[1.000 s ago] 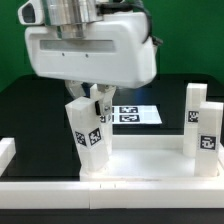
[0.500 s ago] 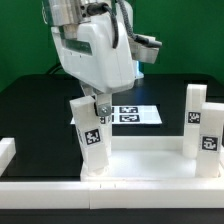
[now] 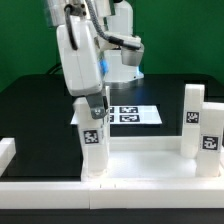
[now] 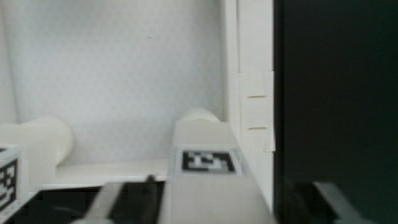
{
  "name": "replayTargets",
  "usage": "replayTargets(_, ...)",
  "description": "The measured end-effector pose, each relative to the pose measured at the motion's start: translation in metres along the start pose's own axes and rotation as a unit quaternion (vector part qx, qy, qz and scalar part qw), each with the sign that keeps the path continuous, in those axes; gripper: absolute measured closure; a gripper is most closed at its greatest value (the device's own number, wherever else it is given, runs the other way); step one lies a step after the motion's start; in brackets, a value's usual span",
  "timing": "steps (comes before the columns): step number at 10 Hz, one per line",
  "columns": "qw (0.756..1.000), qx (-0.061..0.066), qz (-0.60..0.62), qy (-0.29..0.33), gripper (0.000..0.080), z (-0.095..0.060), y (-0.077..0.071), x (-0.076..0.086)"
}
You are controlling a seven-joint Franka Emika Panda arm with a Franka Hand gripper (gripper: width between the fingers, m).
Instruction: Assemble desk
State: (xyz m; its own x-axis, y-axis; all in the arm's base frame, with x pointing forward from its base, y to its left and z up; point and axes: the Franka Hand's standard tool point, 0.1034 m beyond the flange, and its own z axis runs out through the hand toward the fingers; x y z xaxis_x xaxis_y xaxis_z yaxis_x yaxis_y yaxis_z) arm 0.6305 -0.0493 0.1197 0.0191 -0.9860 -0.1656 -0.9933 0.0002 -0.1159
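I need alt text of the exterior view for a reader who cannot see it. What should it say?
A white robot arm's tool hangs at the top of a tagged white desk leg standing upright on the white tabletop. Two more tagged legs stand at the exterior view's right, and the marker board lies behind on the black table.

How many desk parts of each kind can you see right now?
Tabletop: 1
Legs standing upright on the tabletop: 4, namely one under the gripper, one just behind it and two at the exterior view's right
Total: 5 parts
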Motion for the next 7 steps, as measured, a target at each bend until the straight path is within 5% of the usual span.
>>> replayTargets(1,0.999,-0.003,-0.050,0.003,0.0223,0.0011,0.0013,0.0017)
replayTargets(3,0.976,-0.028,-0.217,0.015,0.0172,-0.0006,0.0024,0.0009)
replayTargets(7,0.944,-0.028,-0.328,0.015,0.0150,-0.0004,0.0021,0.0035)
